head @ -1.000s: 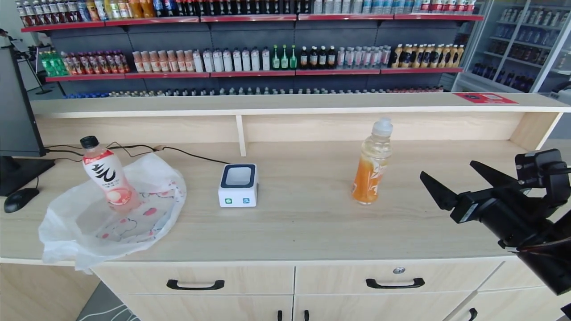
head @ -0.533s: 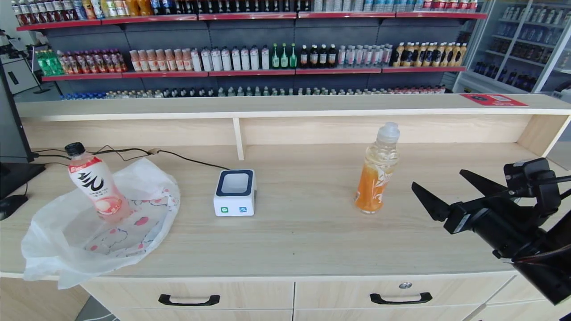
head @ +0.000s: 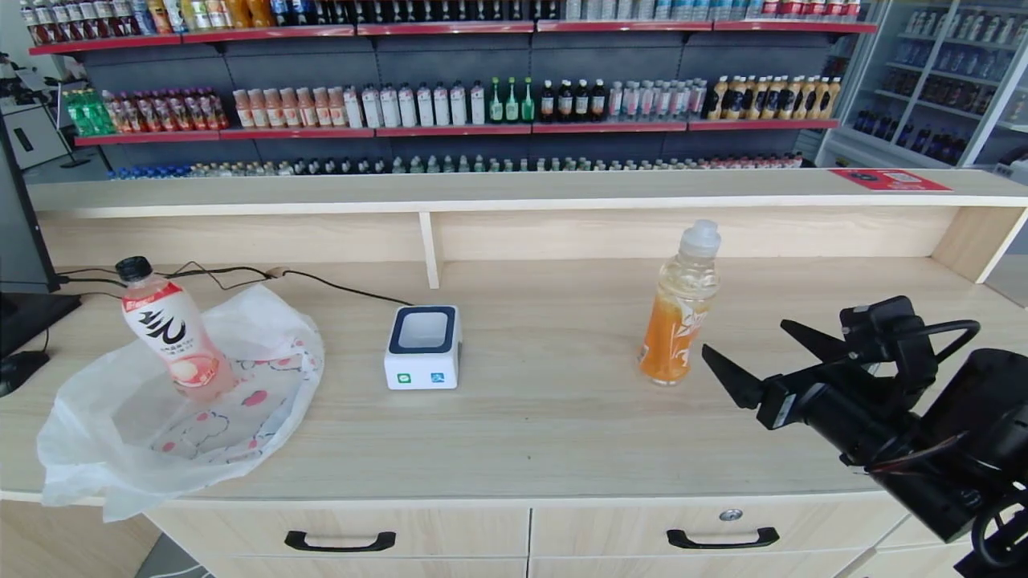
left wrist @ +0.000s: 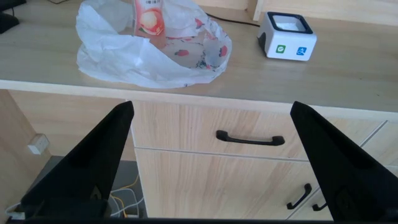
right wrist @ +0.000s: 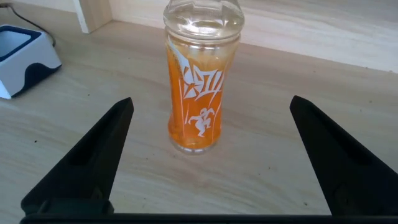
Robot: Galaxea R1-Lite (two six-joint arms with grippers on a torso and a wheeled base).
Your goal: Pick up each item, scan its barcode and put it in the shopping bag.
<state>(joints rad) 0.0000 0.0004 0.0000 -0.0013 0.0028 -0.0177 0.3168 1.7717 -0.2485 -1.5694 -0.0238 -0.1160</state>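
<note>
An orange drink bottle [head: 679, 313] with a clear cap stands upright on the wooden counter [head: 546, 417], right of centre. My right gripper [head: 753, 353] is open just to its right, fingers pointing at it; in the right wrist view the orange bottle [right wrist: 199, 93] stands ahead of the gap, between the two fingers but beyond their tips. A pink drink bottle [head: 173, 331] with a black cap stands on the white shopping bag [head: 173, 409] at the left. The white scanner [head: 423, 348] sits mid-counter. My left gripper [left wrist: 211, 162] is open, hanging below the counter's front edge, facing the drawers.
A raised back ledge [head: 514, 189] with a vertical divider [head: 432, 249] borders the counter's far side. A black cable [head: 321, 279] runs from the scanner toward a monitor base [head: 24, 309] and mouse [head: 12, 371] at far left. Drawer handles [head: 339, 540] lie under the front edge.
The camera shifted between the earliest frame and half a second ago. Since then my right gripper has moved left, closer to the orange bottle. The bottles, bag and scanner stayed put.
</note>
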